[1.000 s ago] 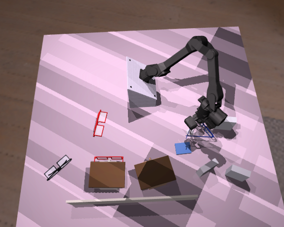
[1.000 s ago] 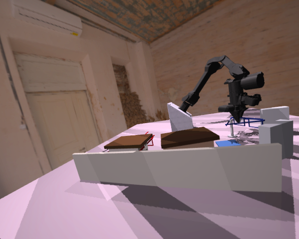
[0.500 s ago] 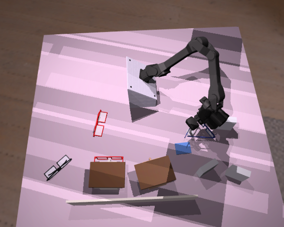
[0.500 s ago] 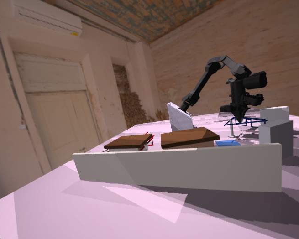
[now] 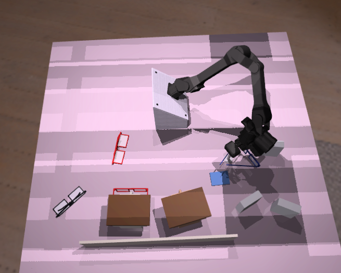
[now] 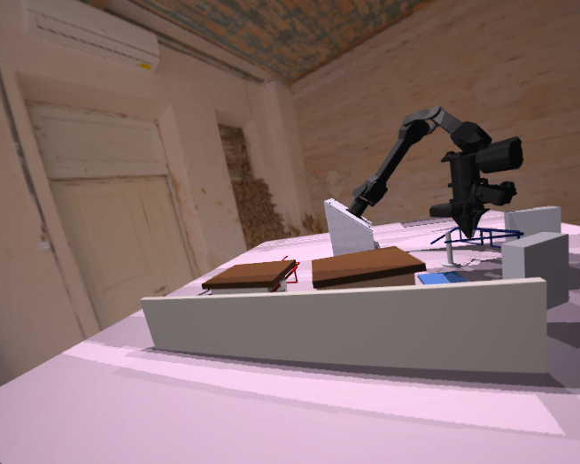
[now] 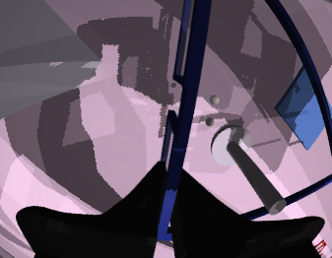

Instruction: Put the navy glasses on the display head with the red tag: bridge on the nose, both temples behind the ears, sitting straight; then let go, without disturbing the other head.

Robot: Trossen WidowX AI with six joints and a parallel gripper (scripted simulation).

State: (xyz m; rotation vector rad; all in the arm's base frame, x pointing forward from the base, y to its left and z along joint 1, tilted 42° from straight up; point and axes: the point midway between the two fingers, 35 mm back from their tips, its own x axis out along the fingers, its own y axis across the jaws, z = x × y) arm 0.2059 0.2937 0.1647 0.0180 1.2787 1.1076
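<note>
One black parallel-jaw gripper [image 5: 243, 151] [image 6: 469, 235] [image 7: 166, 168], nearly closed, its fingers clamped on the frame front of the navy wire-like glasses [image 5: 242, 166] [image 6: 499, 231] [image 7: 191, 91]. Glasses held above the pink table [image 5: 88, 111] [image 6: 229, 399] [image 7: 112, 162], near a slim grey post on a round base [image 5: 228, 158] [image 6: 448, 250] [image 7: 255, 175]. One flat blue square [image 5: 219, 178] [image 6: 440, 278] [image 7: 304, 113] lay nearby. Two brown-topped boxes [image 5: 128, 210] [image 6: 252, 274] stood well apart from the glasses.

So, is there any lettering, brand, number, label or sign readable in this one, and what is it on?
None: no readable text in any of the three views.
Wall air conditioner: a small yellow sticker, too small to show any writing.
Blue square: no lettering visible.
Arm: no brand or number legible.
</note>
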